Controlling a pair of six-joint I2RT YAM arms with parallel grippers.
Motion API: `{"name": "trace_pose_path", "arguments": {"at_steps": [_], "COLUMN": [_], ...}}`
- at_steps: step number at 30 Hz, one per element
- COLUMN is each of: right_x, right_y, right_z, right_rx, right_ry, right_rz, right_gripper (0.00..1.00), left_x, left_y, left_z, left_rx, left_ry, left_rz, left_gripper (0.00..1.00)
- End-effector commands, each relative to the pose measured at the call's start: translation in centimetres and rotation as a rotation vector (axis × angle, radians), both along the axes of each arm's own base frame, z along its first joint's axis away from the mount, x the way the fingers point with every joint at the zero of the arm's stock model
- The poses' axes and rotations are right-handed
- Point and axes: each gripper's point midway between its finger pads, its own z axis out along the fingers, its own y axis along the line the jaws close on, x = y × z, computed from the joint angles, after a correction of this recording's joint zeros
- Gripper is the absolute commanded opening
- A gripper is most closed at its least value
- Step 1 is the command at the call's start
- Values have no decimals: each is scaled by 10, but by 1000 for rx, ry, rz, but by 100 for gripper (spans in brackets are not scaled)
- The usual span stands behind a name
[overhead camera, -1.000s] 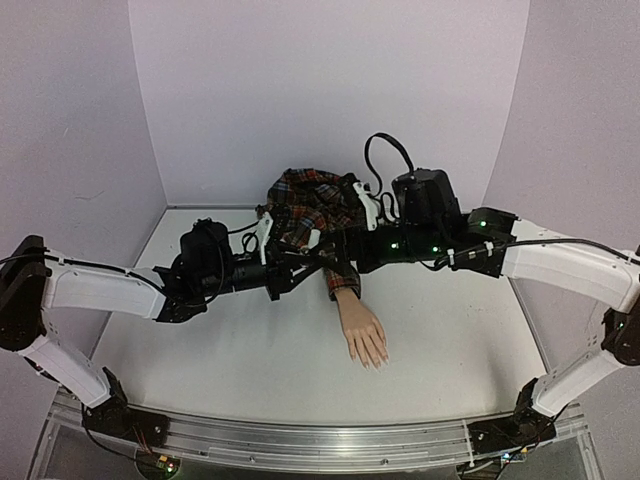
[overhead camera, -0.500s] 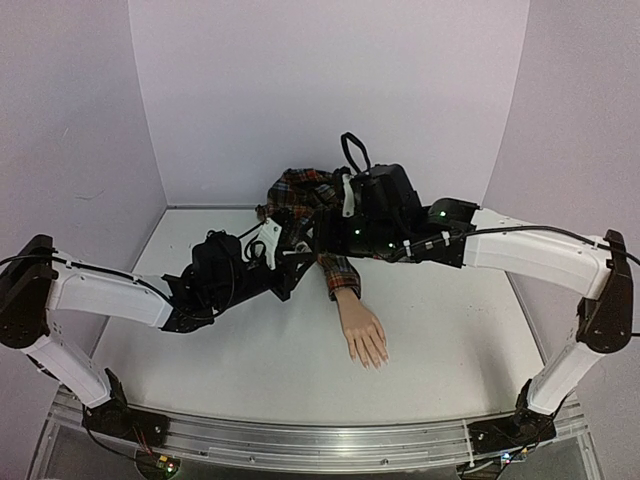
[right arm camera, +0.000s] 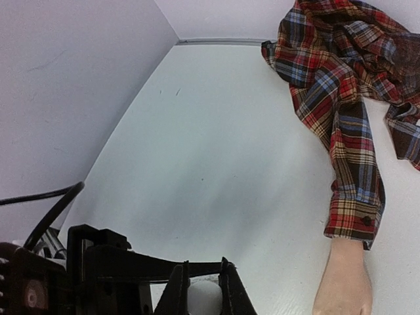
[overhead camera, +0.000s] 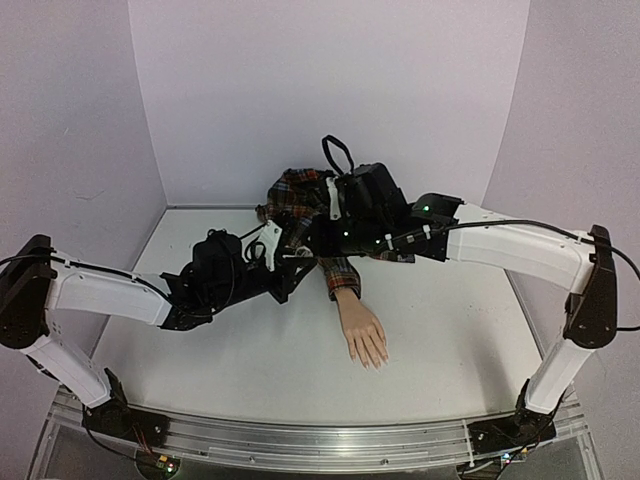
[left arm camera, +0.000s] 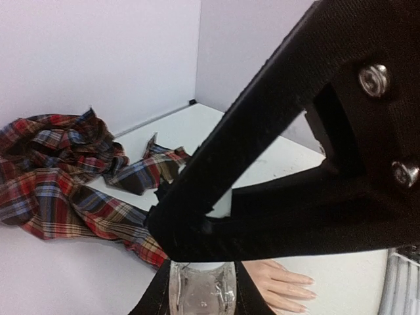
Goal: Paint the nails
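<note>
Now: left gripper fingers pinch a clear bottle at table centre. Right gripper fingers are clamped on a white cap. Just right and nearer, the hand lies flat beyond its plaid sleeve. Its nails are apart from both grippers.
</note>
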Motion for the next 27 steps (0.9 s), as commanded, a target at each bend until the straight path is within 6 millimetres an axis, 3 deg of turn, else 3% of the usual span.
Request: {"name": "trace_pose_path", "arguments": {"at_steps": [1, 2, 4, 8, 11, 12, 16, 17, 18, 20, 27], "right_x": [-62, -94, -138, -166, -143, -128, -55, -45, -36, -31, -8], "right_y": [16, 16, 1, -10, -17, -21, -54, -61, -68, -66, -46], "right_z": [30, 24, 21, 19, 6, 7, 23, 27, 32, 37, 42], "right_rx": [21, 33, 84, 167, 99, 76, 20, 28, 35, 82, 148], "right_ry": [-158, -181, -220, -116, -150, -180, -226, -219, -220, -177, -67], "right_rz": [473, 681, 929, 1042, 878, 776, 256, 167, 89, 32, -132], "right_gripper": [0, 0, 0, 0, 3, 11, 67, 73, 75, 76, 64], "left_x": [-53, -71, -100, -114, -101, -90, -36, -22, -7, 4, 16], "left_y": [0, 6, 18, 22, 18, 16, 9, 9, 12, 12, 6], "left_z": [72, 80, 89, 91, 84, 81, 63, 56, 52, 49, 44], "left_rx": [-236, -273, -295, -292, -292, -285, -180, -140, -105, -79, -56], "left_ry": [29, 55, 106, 168, 142, 108, 41, 24, -5, -29, -80], "left_rz": [-475, -633, -871, -1001, -902, -827, -423, -313, -192, -87, 68], "left_gripper": [0, 0, 0, 0, 0, 0, 0, 0, 0, 0, 0]}}
